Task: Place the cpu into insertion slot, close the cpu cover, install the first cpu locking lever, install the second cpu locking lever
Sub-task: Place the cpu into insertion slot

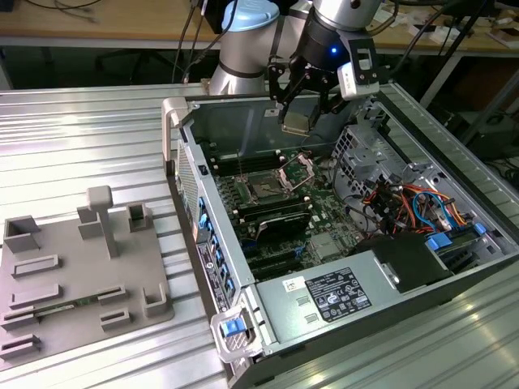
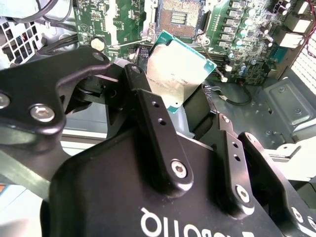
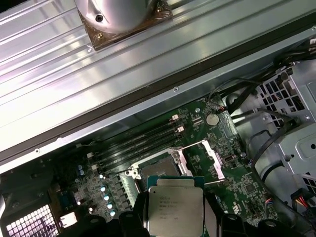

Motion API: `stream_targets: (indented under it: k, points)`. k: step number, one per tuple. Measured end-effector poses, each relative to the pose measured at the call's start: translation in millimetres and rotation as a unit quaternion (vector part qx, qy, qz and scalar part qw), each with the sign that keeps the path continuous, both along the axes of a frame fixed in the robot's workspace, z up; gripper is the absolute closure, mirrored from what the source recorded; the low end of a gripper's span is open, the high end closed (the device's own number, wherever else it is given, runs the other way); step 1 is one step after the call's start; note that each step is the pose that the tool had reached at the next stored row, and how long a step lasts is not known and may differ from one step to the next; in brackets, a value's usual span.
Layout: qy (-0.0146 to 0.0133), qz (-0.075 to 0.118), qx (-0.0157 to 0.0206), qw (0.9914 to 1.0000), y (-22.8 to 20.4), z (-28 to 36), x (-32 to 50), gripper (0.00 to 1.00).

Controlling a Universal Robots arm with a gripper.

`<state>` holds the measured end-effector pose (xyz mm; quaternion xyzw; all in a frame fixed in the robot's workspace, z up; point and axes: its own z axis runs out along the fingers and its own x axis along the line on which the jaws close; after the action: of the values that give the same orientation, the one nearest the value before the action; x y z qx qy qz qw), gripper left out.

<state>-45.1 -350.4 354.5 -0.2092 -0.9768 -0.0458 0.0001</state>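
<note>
Pincer [image 2: 174,94] grips cpu [image 2: 178,66], raised near open insertion slot [image 2: 177,15].

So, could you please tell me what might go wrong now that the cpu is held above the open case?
The end effector grips the cpu only by its edges, and it looks tilted; it may slip or meet the insertion slot skewed. The cpu cover stands raised beside the slot, so the fingers could catch it on descent.
</note>
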Motion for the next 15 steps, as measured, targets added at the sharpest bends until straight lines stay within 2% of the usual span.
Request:
stream_targets:
  k: [15]
  points:
    - [0.0,-0.007,0.0,0.99998,0.0,0.0,0.0,0.45]
